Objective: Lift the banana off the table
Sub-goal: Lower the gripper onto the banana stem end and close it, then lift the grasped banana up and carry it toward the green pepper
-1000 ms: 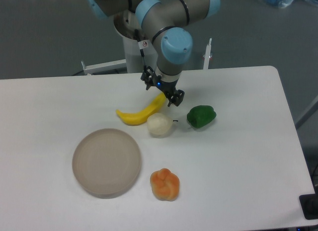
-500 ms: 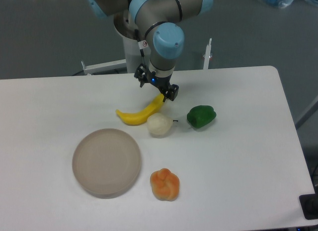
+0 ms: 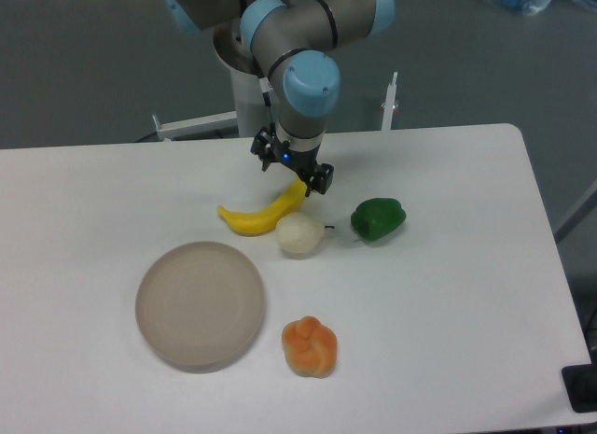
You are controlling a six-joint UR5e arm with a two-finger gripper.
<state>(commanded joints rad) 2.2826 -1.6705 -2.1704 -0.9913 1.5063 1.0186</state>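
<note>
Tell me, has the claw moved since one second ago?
Yes. The claw has shifted left, away from the green pepper, and now sits over the upper end of the banana.

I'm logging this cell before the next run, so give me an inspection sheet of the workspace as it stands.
Surface: white table, rounded corners, no spills seen.
Job's things: banana lying flat on the table, its upper end under the gripper, its side close to the pear.
Clutter: whitish pear; green pepper; orange fruit; round plate, nothing on it.
Gripper: gripper open, fingers spread just above the banana's upper end; no grasp yet.
Cables: dark cable along the arm's wrist.
Surroundings: grey floor; white metal frame behind the table.
</note>
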